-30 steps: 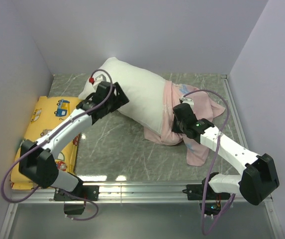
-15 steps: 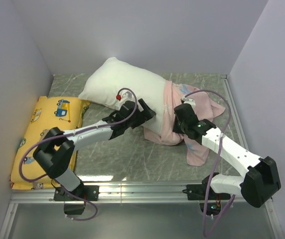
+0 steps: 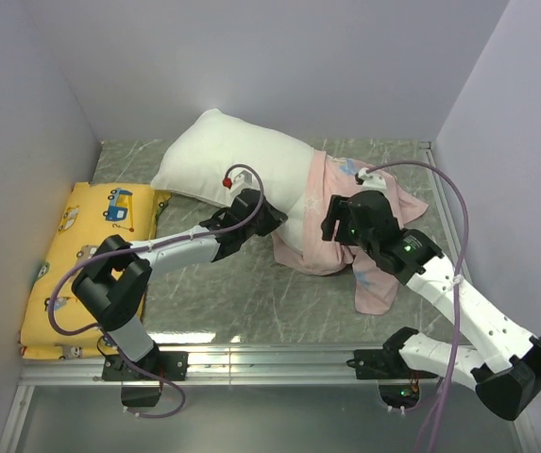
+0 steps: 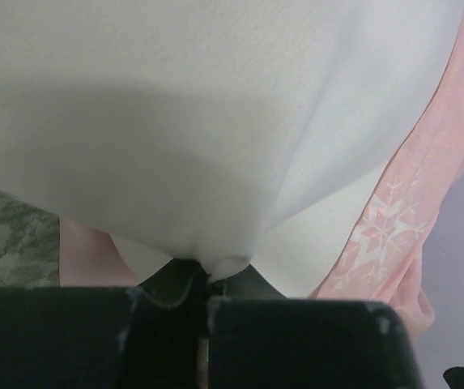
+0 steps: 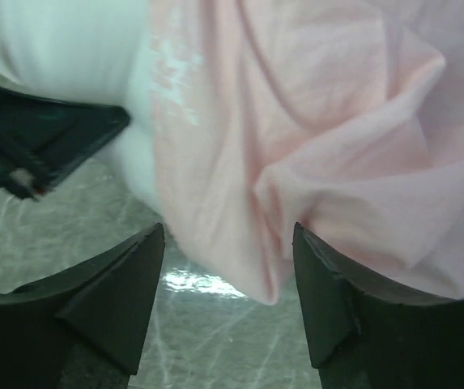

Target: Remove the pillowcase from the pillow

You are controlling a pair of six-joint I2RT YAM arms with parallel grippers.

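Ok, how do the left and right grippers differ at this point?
The left gripper is shut, pinching a fold of the white pillow. The right gripper is open and holds nothing. The left gripper sits at the pillow's bare white edge, while the right gripper hangs at the pink pillowcase bunched over the pillow's covered end. Both are at the pillow's near side.

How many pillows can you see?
2. A white pillow lies in the middle toward the back, its right end inside the pink pillowcase. A yellow pillow lies at the left side.
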